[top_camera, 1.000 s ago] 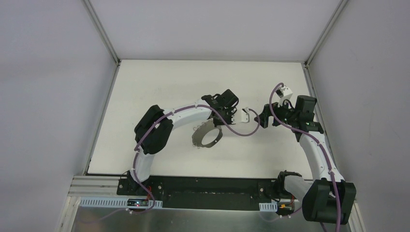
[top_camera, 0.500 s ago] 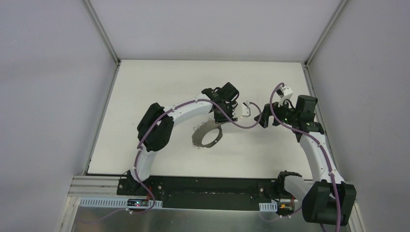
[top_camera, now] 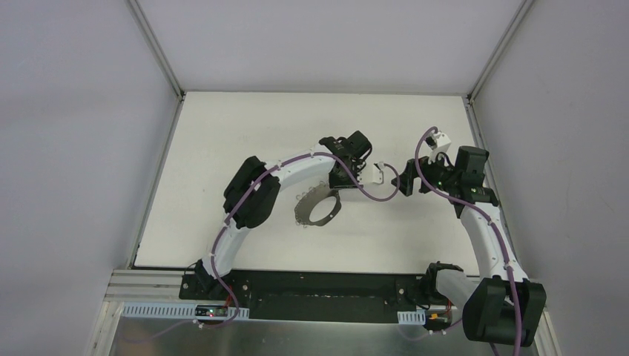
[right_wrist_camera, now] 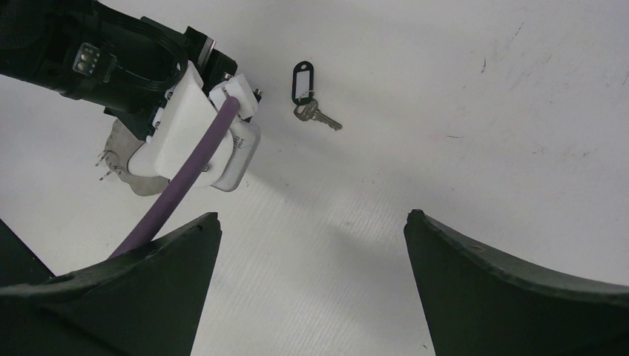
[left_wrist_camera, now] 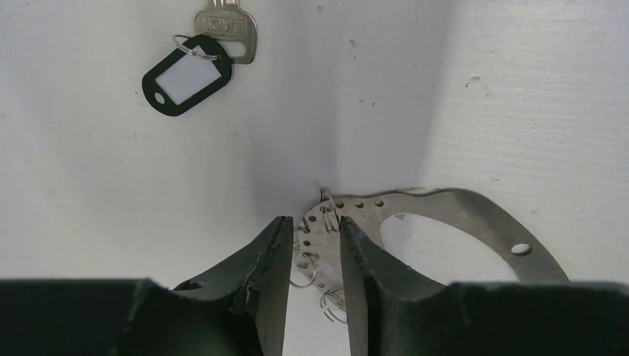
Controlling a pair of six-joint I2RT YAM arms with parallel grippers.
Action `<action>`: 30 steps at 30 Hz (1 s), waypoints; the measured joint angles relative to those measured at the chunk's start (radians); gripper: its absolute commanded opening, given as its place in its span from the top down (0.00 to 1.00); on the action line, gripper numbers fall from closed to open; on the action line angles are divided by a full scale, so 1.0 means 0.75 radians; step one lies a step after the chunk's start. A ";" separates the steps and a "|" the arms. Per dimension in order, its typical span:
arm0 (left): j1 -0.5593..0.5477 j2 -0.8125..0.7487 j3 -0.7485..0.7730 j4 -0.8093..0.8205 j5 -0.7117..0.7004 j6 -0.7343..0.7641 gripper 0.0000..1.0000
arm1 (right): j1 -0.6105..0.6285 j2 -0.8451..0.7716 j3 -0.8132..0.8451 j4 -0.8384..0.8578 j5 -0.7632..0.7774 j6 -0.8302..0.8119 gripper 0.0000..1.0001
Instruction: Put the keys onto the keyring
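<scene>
**A:** White tabletop (top_camera: 222,141), grey walls on three sides. Where does the ring lie?

**B:** Near the table's middle. The large flat grey metal keyring (top_camera: 315,197), oval, its rim punched with holes and hung with small wire loops, lies flat on the surface.

**A:** And the left gripper (left_wrist_camera: 313,226)?

**B:** It is over the keyring's 1 o'clock edge in the overhead view. Its jaws are parted a little, and the perforated end of the keyring shows in the gap. I cannot tell whether the pads touch the metal.

**A:** The key?

**B:** The small silvery key with a black oval tag (left_wrist_camera: 231,31) lies loose on the table. From the left wrist it is at 11 o'clock, well apart from the fingers. From the right wrist it lies ahead at 12 o'clock.

**A:** And the right gripper (right_wrist_camera: 311,216)?

**B:** It is spread wide with nothing in it, at 3 o'clock of the left gripper.
</scene>
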 measured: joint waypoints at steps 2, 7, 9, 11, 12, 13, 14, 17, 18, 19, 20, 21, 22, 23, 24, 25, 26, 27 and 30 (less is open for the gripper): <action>-0.001 0.013 0.005 -0.001 -0.011 0.013 0.72 | -0.002 0.000 0.000 -0.001 0.003 -0.001 0.02; -0.001 0.028 0.005 -0.005 -0.028 0.024 0.72 | -0.002 0.001 0.000 -0.004 0.011 -0.002 0.02; -0.001 0.028 0.005 -0.002 -0.037 0.026 0.77 | -0.002 0.001 0.000 -0.004 0.013 -0.002 0.02; -0.002 0.028 0.001 0.001 -0.042 0.027 0.84 | -0.002 0.001 0.000 -0.005 0.014 -0.002 0.02; -0.005 0.028 -0.004 0.005 -0.045 0.027 0.87 | -0.002 0.001 0.000 -0.006 0.014 -0.002 0.02; -0.006 0.028 -0.007 0.007 -0.047 0.026 0.91 | -0.002 0.001 0.000 -0.007 0.014 -0.002 0.02; -0.008 0.028 -0.015 0.015 -0.048 0.026 0.94 | -0.002 0.001 0.000 -0.008 0.014 -0.002 0.02; -0.009 0.026 -0.039 0.036 -0.051 0.028 1.00 | -0.002 0.001 0.000 -0.009 0.014 -0.002 0.02; -0.009 0.024 -0.044 0.043 -0.055 0.027 1.00 | -0.002 0.001 0.000 -0.009 0.014 -0.001 0.02; -0.009 0.016 -0.054 0.056 -0.064 0.028 1.00 | -0.002 0.001 0.000 -0.009 0.014 -0.001 0.02; -0.009 0.009 -0.064 0.068 -0.068 0.027 1.00 | -0.002 0.001 0.000 -0.009 0.013 -0.001 0.02; -0.009 0.001 -0.077 0.079 -0.069 0.027 1.00 | -0.002 0.001 0.000 -0.009 0.012 0.002 0.02; -0.008 -0.008 -0.090 0.087 -0.069 0.026 1.00 | -0.002 0.001 0.000 -0.009 0.009 0.004 0.02; -0.008 -0.022 -0.108 0.093 -0.067 0.023 1.00 | -0.002 0.001 0.001 -0.009 0.005 0.010 0.02; -0.007 -0.038 -0.127 0.093 -0.062 0.021 1.00 | -0.002 0.001 0.004 -0.009 0.001 0.015 0.02; -0.005 -0.057 -0.150 0.092 -0.049 0.016 1.00 | -0.002 0.001 0.009 -0.009 -0.006 0.023 0.02; -0.001 -0.084 -0.182 0.091 -0.029 0.010 1.00 | -0.002 0.001 0.020 -0.011 -0.016 0.036 0.02; 0.005 -0.114 -0.208 0.084 -0.006 0.004 1.00 | -0.002 0.001 0.032 -0.011 -0.026 0.045 0.02; 0.028 -0.219 -0.275 0.079 0.065 -0.021 1.00 | -0.002 0.001 0.072 -0.011 -0.064 0.078 0.02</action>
